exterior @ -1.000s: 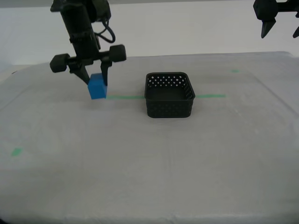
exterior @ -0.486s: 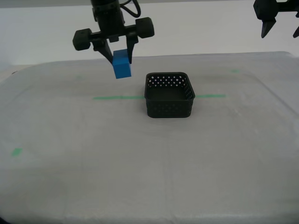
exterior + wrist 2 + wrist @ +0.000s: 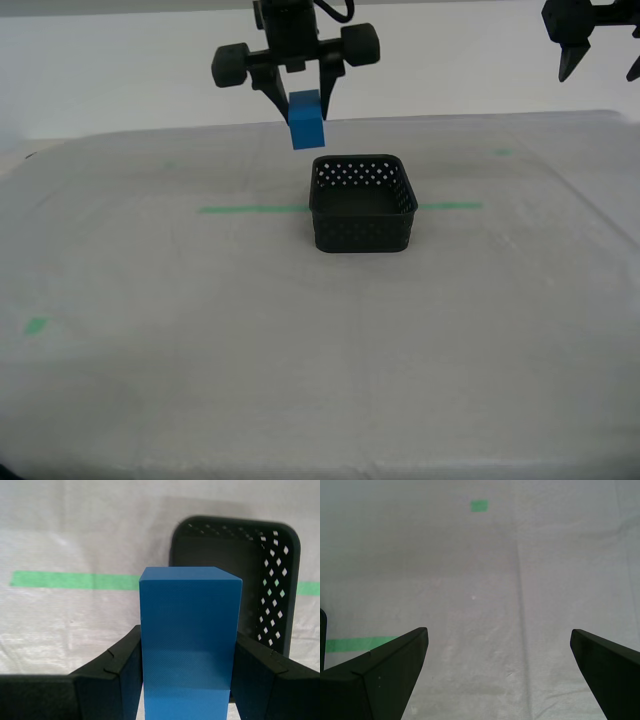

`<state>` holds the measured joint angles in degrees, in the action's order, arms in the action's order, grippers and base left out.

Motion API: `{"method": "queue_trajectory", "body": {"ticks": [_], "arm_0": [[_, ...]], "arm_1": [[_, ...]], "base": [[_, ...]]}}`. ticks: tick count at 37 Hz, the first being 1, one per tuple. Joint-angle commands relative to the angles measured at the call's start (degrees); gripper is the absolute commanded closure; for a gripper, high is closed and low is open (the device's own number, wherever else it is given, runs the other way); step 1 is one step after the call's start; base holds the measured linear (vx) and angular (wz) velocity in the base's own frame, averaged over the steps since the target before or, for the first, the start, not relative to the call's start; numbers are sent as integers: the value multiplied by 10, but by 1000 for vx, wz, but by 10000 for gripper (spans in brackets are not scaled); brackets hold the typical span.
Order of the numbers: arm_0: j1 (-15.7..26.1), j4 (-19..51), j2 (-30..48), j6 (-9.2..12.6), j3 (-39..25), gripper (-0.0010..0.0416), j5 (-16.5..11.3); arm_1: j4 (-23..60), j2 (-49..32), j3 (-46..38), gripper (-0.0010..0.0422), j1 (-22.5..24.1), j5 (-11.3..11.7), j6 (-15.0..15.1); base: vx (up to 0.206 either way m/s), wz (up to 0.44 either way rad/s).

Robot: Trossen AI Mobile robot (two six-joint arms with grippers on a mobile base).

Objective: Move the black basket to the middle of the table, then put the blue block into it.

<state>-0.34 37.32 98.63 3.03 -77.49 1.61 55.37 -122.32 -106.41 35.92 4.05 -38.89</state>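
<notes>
Pale cloth-covered desk under a plain white wall, crossed by a thin green tape line. Black basket sitting on that line, open side up, empty so far; apparently already at the middle, so the first step looks done. Blue block held in the air, just short of the basket's far rim toward the exterior view's left, clear of the cloth. Second gripper clamped on the block's 2 side faces, leaving the lower end free, probably to let it drop straight in. Raised high enough to clear the perforated wall; likely needing a short carry further over the basket before release. First gripper spread wide with nothing between its jaws, parked well above and away from the basket, presumably to stay out of the way.
</notes>
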Motion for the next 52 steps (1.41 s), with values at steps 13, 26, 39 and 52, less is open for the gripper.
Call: {"method": "queue_trajectory", "body": {"ticks": [13, 26, 39, 52], "arm_0": [[0, 0, 0, 0, 0, 7, 0], [0, 0, 0, 0, 0, 7, 0], [0, 0, 0, 0, 0, 7, 0], [0, 0, 0, 0, 0, 7, 0]], "arm_1": [[44, -118, -133, 412, 31, -5, 3], [40, -143, -145, 412, 43, -10, -20], [25, -143, -107, 412, 44, -6, -28], [19, -143, -97, 368, 44, -6, -16]], "base": [[0, 0], [0, 0], [0, 0], [0, 0]]}}
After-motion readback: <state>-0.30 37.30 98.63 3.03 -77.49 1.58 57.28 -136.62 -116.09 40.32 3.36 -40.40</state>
